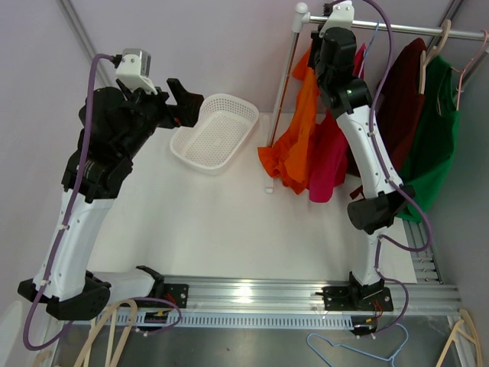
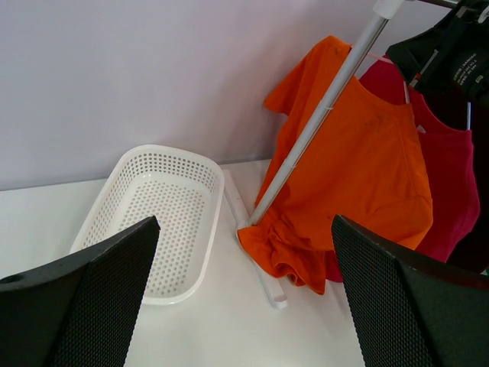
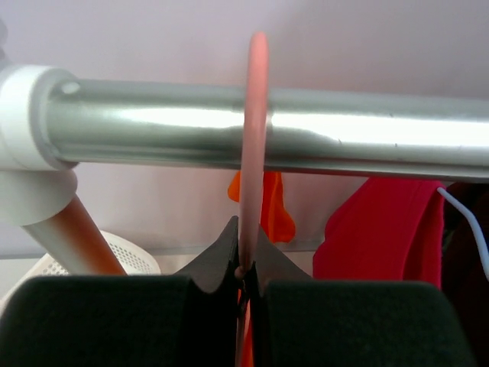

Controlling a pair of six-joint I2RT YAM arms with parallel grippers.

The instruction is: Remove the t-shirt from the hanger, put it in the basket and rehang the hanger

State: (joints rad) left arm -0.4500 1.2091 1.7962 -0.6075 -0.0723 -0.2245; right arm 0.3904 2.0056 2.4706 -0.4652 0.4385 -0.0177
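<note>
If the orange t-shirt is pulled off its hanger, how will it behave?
Probably floppy: the orange t-shirt hangs in folds, bunched at the table. It might catch on the slanted pole crossing it.

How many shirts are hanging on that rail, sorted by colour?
orange shirt: 1
pink shirt: 1
dark red shirt: 1
green shirt: 1
Total: 4
</note>
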